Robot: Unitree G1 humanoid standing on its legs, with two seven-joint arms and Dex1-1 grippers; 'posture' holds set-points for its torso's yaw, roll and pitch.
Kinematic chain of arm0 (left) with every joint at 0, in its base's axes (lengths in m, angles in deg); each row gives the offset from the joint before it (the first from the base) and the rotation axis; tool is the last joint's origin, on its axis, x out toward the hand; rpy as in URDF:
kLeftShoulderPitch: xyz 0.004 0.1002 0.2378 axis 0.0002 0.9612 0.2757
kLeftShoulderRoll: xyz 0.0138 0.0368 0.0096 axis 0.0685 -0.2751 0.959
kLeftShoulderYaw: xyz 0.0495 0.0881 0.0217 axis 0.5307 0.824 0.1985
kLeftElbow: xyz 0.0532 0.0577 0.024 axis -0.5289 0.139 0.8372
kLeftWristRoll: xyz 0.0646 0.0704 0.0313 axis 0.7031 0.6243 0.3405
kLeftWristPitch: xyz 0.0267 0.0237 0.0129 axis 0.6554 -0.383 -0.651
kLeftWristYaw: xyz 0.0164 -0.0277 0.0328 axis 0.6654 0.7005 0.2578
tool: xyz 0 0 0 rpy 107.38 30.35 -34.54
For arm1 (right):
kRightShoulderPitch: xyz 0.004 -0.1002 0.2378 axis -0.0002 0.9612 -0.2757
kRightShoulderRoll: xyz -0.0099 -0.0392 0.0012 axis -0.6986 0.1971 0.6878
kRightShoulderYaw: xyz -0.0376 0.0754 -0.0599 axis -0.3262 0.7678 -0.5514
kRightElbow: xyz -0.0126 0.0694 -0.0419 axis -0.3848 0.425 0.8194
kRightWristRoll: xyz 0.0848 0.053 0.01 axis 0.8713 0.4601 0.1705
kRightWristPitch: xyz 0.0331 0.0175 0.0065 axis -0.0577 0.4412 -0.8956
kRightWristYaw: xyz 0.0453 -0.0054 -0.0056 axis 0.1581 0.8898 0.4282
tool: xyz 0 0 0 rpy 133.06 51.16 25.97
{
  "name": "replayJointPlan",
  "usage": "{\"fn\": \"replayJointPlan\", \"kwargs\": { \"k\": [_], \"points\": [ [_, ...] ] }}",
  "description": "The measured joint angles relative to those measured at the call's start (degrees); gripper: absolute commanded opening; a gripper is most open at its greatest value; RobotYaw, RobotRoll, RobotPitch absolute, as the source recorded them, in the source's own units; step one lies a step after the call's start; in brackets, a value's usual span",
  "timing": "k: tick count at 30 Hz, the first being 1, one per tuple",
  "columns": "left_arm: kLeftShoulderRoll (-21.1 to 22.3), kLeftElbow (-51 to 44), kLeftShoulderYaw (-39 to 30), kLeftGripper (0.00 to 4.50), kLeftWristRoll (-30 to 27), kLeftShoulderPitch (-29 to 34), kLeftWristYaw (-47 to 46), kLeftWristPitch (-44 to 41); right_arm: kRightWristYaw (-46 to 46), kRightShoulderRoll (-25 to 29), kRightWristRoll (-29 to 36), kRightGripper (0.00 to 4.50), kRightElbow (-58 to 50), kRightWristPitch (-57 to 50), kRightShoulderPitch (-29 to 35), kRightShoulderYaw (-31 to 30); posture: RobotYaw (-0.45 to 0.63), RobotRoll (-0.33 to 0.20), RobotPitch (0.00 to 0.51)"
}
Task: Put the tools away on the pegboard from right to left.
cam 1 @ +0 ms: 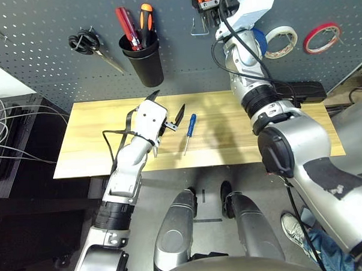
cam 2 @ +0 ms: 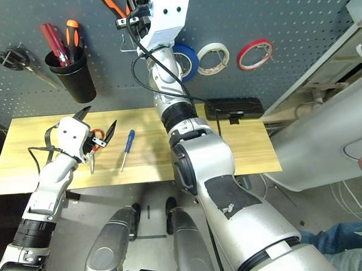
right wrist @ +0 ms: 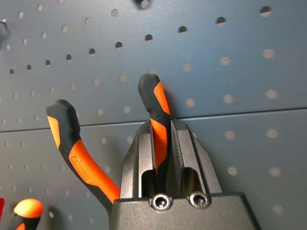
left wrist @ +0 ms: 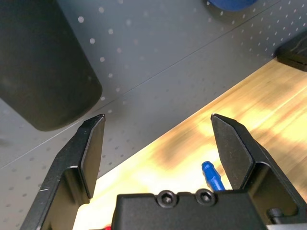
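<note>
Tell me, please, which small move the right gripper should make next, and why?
Probably ease the pliers onto a pegboard hook, then open. The right gripper is shut on one handle at the board, and the blue tape roll already hangs there.

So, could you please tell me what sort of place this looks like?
Probably a workshop or lab tool station: a grey pegboard hung with tape rolls and scissors, plus a wooden bench carrying a blue-handled screwdriver.
</note>
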Motion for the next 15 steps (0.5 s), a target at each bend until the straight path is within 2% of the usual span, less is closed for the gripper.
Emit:
{"fn": "replayJointPlan", "kwargs": {
  "k": [15],
  "points": [
    [-0.37,-0.15,0.01,4.5,0.08,0.19,-0.95,-0.34,-0.39,-0.69,-0.17,0.27,0.63,0.0,-0.6,0.92,0.32,0.0,0.319]
  ]
}}
